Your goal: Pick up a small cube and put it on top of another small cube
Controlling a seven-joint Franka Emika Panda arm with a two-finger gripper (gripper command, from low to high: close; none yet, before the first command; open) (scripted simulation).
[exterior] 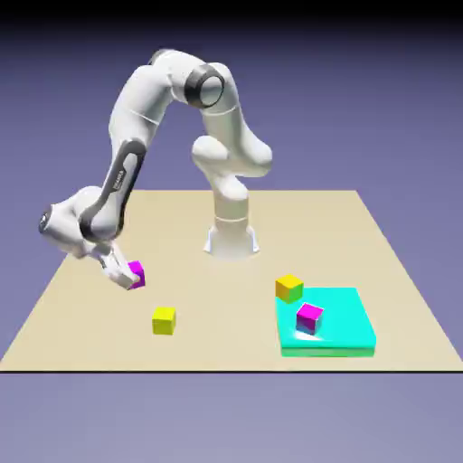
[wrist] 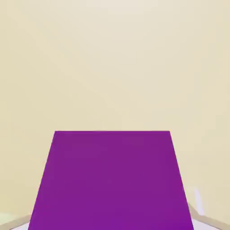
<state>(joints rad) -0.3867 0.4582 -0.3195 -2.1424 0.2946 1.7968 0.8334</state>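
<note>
My gripper (exterior: 128, 277) is at the exterior view's left, low over the table, shut on a small magenta cube (exterior: 137, 274). In the hand view that cube (wrist: 112, 179) fills the lower middle as a large purple face and hides the fingertips. A yellow cube (exterior: 164, 320) lies on the table a little in front of and to the right of the gripper. Another yellow cube (exterior: 289, 288) rests at the back left corner of the cyan slab (exterior: 344, 321). A second magenta cube (exterior: 309, 317) sits on that slab.
The robot's white base (exterior: 231, 237) stands at the table's far middle. The tan table (exterior: 81, 335) ends close to the gripper's left side.
</note>
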